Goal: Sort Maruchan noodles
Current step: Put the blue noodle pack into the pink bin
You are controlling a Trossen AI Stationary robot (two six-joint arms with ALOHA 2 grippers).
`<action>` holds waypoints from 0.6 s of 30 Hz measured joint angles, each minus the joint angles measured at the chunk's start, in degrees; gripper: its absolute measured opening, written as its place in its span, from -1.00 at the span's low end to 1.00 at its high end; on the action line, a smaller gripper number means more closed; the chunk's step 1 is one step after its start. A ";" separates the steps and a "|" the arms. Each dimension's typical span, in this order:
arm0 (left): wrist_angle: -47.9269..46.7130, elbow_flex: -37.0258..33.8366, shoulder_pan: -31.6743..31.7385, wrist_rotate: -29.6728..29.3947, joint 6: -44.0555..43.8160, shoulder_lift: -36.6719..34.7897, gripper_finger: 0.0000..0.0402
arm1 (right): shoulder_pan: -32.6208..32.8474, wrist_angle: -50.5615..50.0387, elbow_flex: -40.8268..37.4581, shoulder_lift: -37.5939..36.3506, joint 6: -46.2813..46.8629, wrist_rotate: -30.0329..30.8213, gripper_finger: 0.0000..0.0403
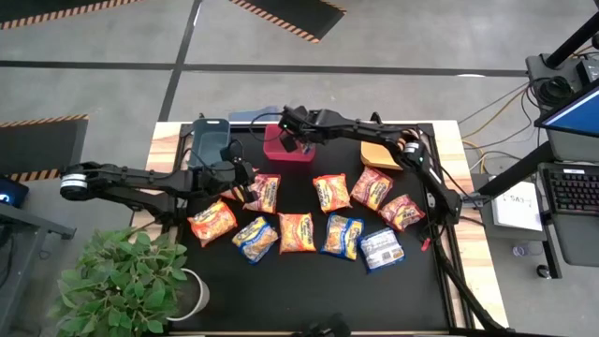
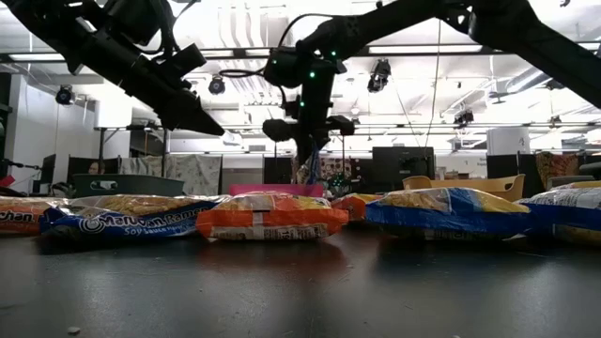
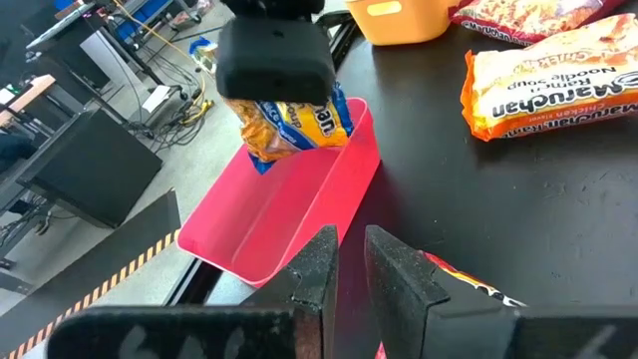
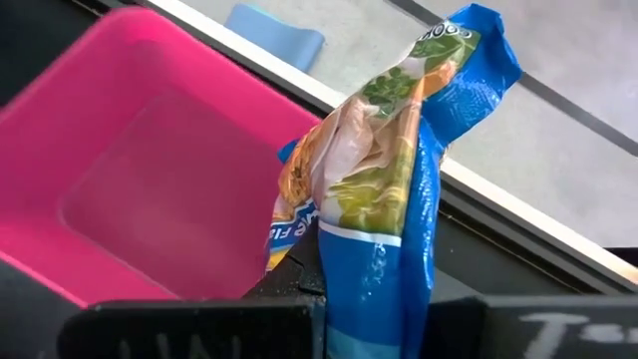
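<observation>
Maruchan noodles packet (image 4: 399, 199), blue-and-yellow: clamped in right gripper (image 1: 301, 142) above red bin (image 1: 288, 154) at bench's far edge. Release low, centred. Left gripper (image 3: 344, 264) jaws nearly together, empty.

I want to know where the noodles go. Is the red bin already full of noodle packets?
No. The red bin is empty inside, and the right gripper holds one blue-and-yellow packet above it.

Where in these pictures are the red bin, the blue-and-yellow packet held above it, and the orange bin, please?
red bin (image 3: 299, 214): left wrist view, bare inner floor.
blue-and-yellow packet (image 4: 399, 229): right wrist view, middle of its crumpled face.
orange bin (image 1: 376, 155): high view, its visible top.
</observation>
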 joint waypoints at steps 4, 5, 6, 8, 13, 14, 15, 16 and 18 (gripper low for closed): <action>-0.02 0.00 0.00 0.00 -0.22 0.00 -0.81 | -0.01 0.04 0.00 1.34 0.31 -0.02 -0.91; -0.01 0.00 0.00 0.00 -0.22 0.00 -0.81 | -0.02 0.02 0.00 1.67 0.31 0.00 -0.91; 0.00 0.00 0.00 0.00 -0.24 0.00 -0.81 | -0.02 0.09 0.00 2.02 0.28 0.05 -0.91; -0.02 0.00 0.00 0.00 -0.39 0.00 -0.81 | -0.13 0.08 0.00 2.45 0.12 0.00 -0.91; -0.04 0.00 -0.01 0.00 -0.39 0.00 -0.81 | -0.26 0.15 0.00 2.69 -0.13 0.03 -0.81; -0.04 0.00 0.00 0.00 -0.39 0.00 -0.81 | -0.26 0.13 0.00 2.69 -0.13 0.03 -0.78; -0.07 0.00 0.00 0.00 -0.39 0.00 -0.81 | -0.26 0.11 0.00 2.69 -0.18 0.02 -0.73; -0.07 0.00 0.00 0.00 -0.39 0.00 -0.81 | -0.26 0.09 0.00 2.69 -0.19 0.03 -0.69; -0.07 0.00 -0.02 0.00 -0.39 0.00 -0.81 | -0.26 0.01 0.00 2.69 -0.20 0.03 -0.59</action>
